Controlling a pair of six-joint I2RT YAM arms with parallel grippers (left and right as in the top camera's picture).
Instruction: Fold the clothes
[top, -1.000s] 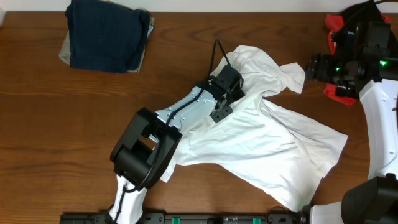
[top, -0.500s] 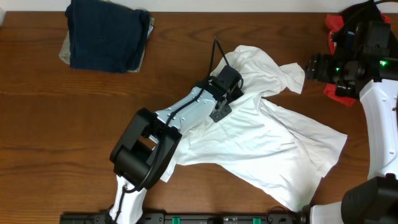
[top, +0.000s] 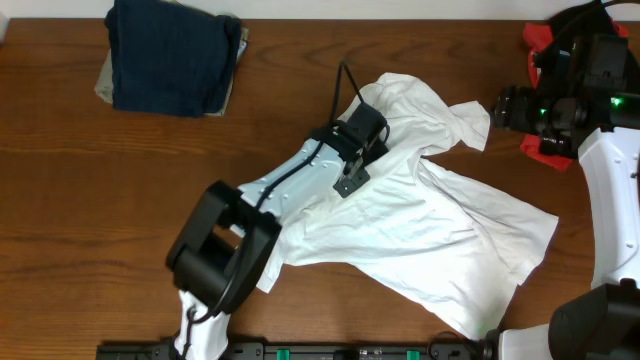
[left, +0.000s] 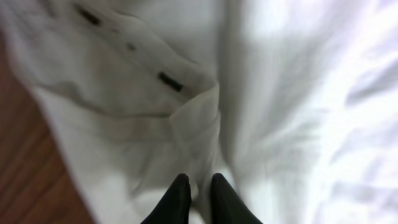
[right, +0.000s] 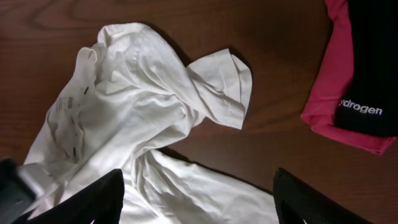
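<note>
The clothes are chiefly a white T-shirt (top: 440, 230), crumpled across the middle and right of the wooden table. My left gripper (top: 378, 128) rests on its upper part. In the left wrist view this gripper (left: 198, 182) is shut on a raised fold of the white T-shirt (left: 298, 93), with cloth pinched between the black fingertips. Small dark marks (left: 169, 81) show on the fabric near there. My right gripper (top: 500, 108) hovers at the far right, above the table. Seen from its wrist, the right gripper (right: 199, 173) is open with nothing in it, and the T-shirt (right: 137, 106) lies below.
A folded navy garment (top: 170, 55) lies on a tan one (top: 104, 86) at the back left. A red and black garment (right: 354, 81) lies at the back right, partly under the right arm (top: 610, 190). Bare wood surrounds the shirt.
The left gripper has closed on the fold of the T-shirt. The left arm's elbow has shifted slightly to the left. The right arm has not moved.
</note>
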